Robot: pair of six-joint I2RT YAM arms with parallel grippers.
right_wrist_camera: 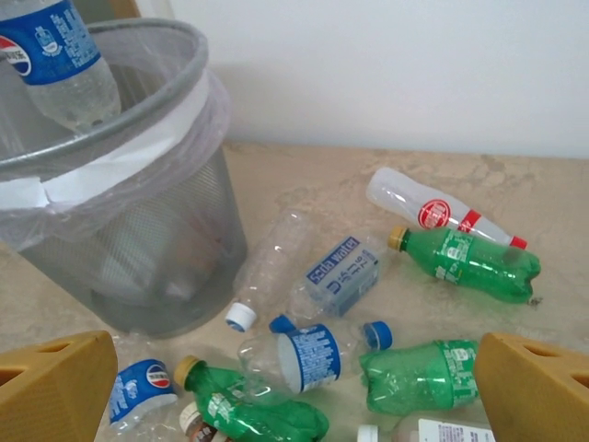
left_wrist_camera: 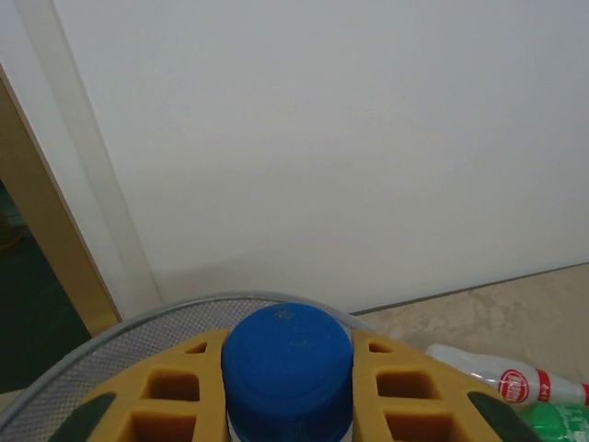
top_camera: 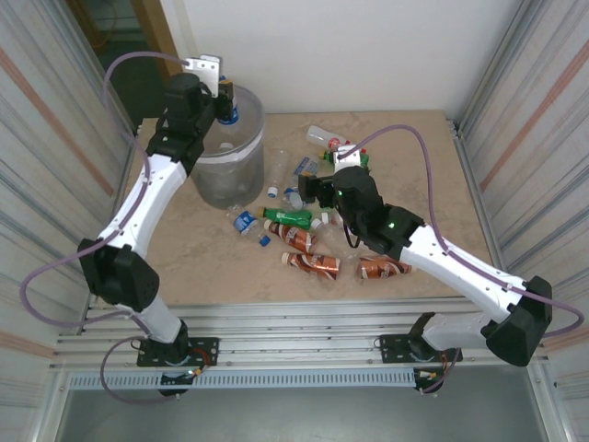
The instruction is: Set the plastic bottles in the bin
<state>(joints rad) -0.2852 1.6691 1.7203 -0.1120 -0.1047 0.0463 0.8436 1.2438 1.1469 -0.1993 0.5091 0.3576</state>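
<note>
- Held bottle: clear with a blue label. It hangs cap-up over the mouth of the bin. It is judged empty and light. The thin wall should dent under load, so the stiff neck under the cap is the sound hold point.
- Left gripper: clamped on the held bottle at the cap end, with a pad on either side of the cap.
- Loose bottles: these lie on the table to the right of the bin, several of them touching. They are crushed and smooth and are judged likely to slide or roll. The best hold is across the body at the label or at the neck, not on a flattened end.
- Right gripper: jaws wide apart and empty, poised above the loose bottles.
- View comparison:
  - The left wrist view gives the cap, the pads and the bin rim below them.
  - The right wrist view gives the held bottle's body relative to the bin mouth. It also separates a green bottle from a white bottle just beside it.
  - The top view gives the layout: bin far left, pile between the arms.
</note>
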